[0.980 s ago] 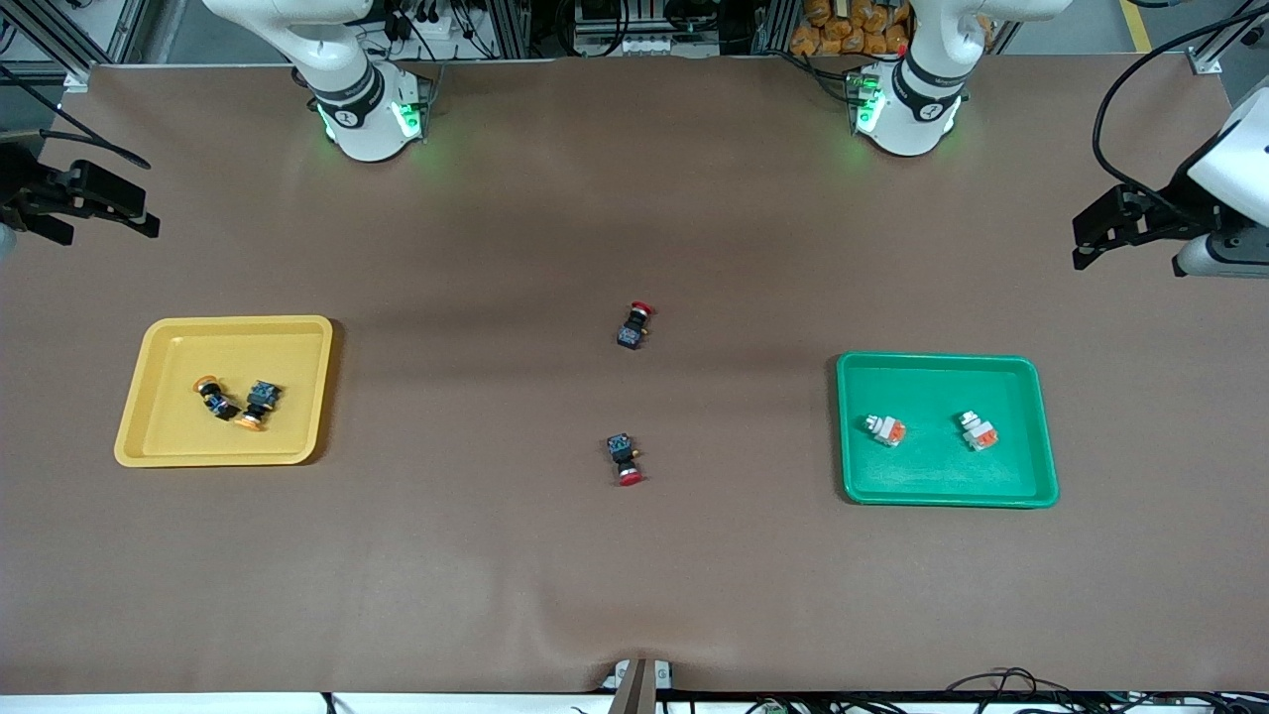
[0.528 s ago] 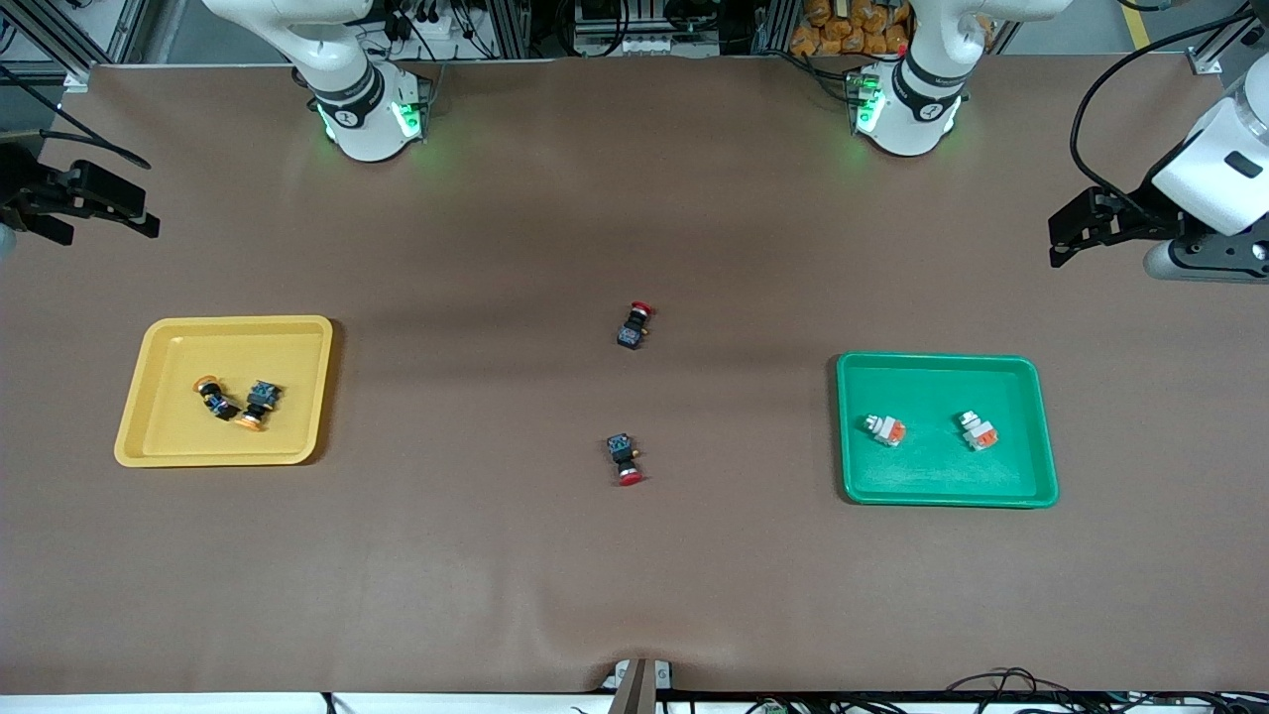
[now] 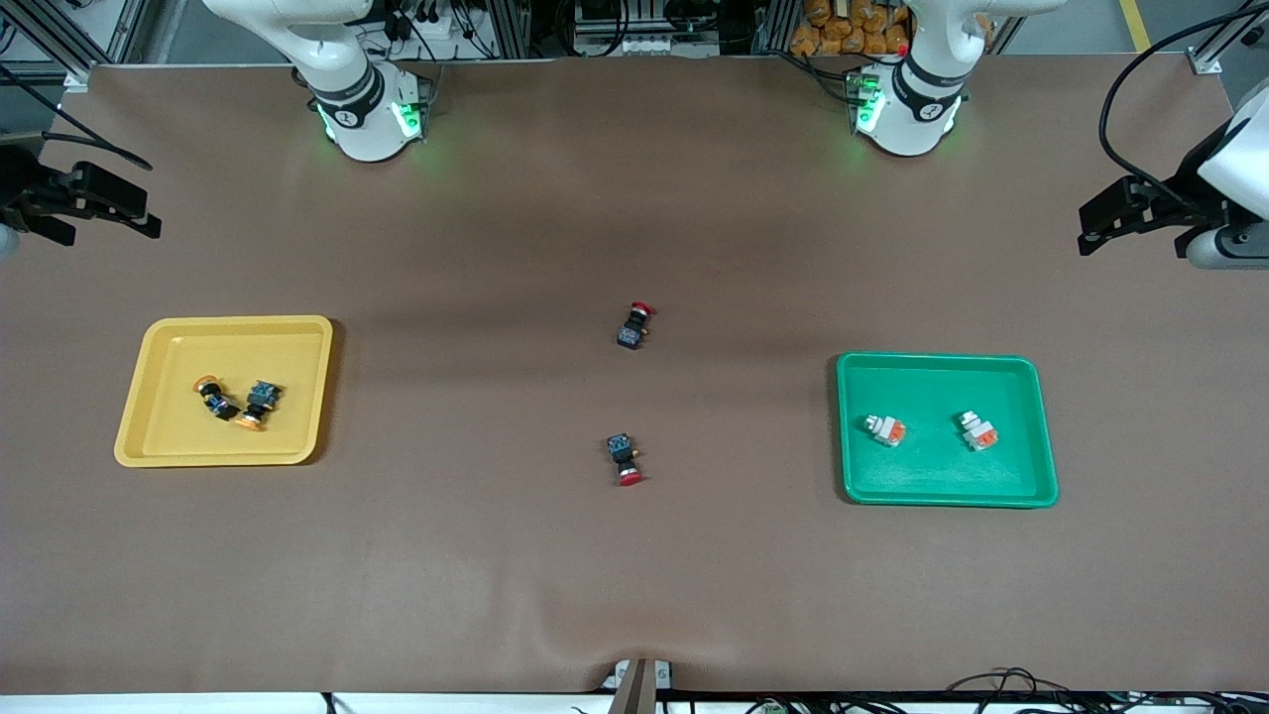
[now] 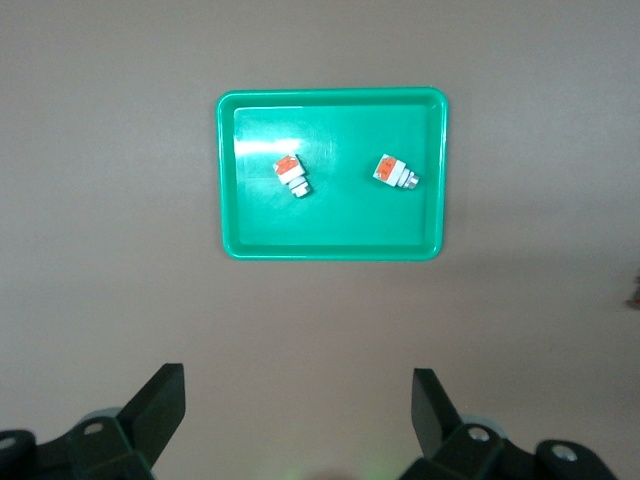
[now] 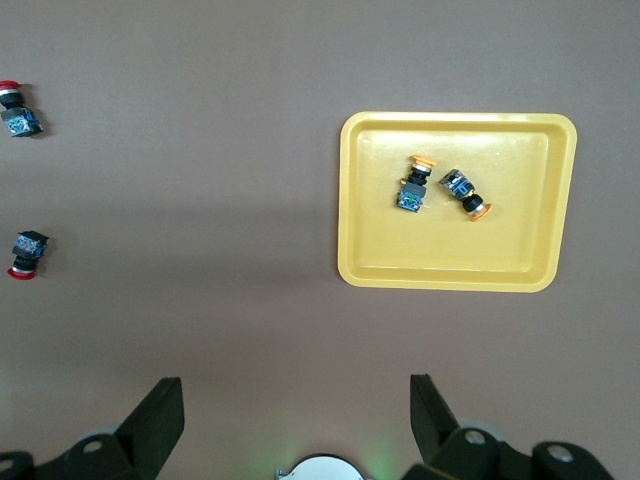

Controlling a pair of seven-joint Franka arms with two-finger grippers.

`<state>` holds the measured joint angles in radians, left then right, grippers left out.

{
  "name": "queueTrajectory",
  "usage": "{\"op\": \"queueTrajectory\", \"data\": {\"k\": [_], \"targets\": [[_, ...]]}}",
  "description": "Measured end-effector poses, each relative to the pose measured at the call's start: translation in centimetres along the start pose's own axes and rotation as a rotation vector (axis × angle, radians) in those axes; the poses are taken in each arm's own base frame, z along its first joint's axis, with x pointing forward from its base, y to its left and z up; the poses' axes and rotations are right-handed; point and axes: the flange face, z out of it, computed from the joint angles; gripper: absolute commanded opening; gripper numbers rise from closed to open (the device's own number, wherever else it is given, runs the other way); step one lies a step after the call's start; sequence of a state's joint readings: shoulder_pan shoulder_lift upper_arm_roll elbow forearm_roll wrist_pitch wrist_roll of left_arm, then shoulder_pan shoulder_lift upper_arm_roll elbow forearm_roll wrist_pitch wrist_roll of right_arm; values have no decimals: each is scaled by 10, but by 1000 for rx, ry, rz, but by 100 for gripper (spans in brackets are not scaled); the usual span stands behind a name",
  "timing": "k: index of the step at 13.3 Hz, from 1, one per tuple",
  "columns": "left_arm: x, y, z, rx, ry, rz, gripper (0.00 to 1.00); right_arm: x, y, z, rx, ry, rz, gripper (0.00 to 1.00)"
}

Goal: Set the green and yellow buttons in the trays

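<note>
- Yellow tray (image 3: pixel 139 436), front view: it lies toward the right arm's end of the table, holding two black-bodied buttons with orange caps (image 3: pixel 236 401), touching or nearly so, each lying on its side. Green tray (image 3: pixel 1041 436), toward the left arm's end, holds two white-grey buttons with orange patches (image 3: pixel 882 428), apart, both tipped over. Between the trays lie two red-capped buttons (image 3: pixel 634 324) on the bare table (image 3: pixel 634 575). Left gripper (image 3: pixel 1095 220) hangs above the table edge past the green tray; right gripper (image 3: pixel 119 208) likewise past the yellow tray.
- Left wrist view: jaws spread wide, empty; green tray (image 4: pixel 228 200) below, white-grey buttons (image 4: pixel 292 174) angled differently.
- Right wrist view: jaws wide, empty; yellow tray (image 5: pixel 350 200), orange-capped buttons (image 5: pixel 413 184) diverging, caps pointing apart.
</note>
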<state>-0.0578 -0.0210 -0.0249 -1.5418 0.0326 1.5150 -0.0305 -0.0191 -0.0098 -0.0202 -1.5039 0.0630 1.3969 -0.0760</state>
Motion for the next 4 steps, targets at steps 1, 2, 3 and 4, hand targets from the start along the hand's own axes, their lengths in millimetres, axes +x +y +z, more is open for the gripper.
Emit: {"op": "queueTrajectory", "data": {"k": [1, 2, 3, 4], "targets": [[-3, 2, 0, 1, -1, 3, 100, 0, 0, 0, 0, -1, 0, 100], [-5, 5, -1, 2, -1, 6, 100, 0, 0, 1, 0, -2, 0, 100], [-7, 7, -1, 4, -3, 0, 100, 0, 0, 1, 0, -3, 0, 100], [-9, 6, -2, 4, -5, -6, 100, 0, 0, 1, 0, -3, 0, 100]]}}
